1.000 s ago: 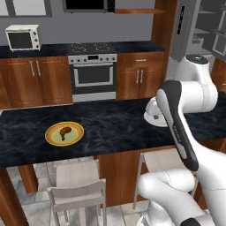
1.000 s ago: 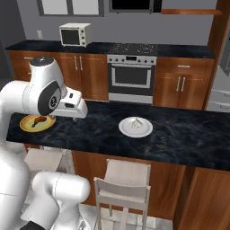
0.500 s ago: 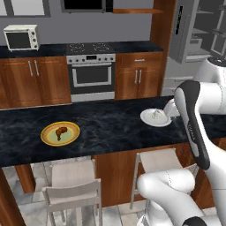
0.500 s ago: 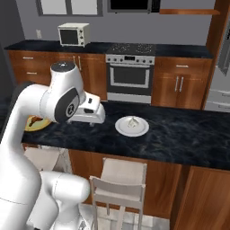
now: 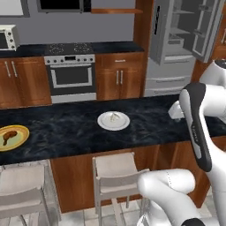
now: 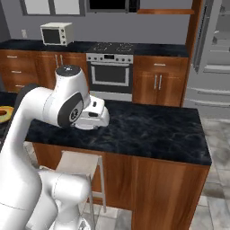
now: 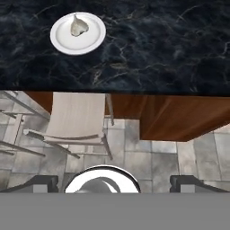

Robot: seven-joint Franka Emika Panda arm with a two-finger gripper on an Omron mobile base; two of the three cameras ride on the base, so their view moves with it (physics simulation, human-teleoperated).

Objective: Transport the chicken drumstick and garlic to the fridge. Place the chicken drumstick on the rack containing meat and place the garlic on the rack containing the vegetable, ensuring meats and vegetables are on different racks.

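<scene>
Gripper jaws stood wide apart, empty. The garlic sat on its white plate; the chicken drumstick lay far left, its yellow plate cut off.

Base driven right: white plate with garlic now mid-frame; fridge in view.
</scene>
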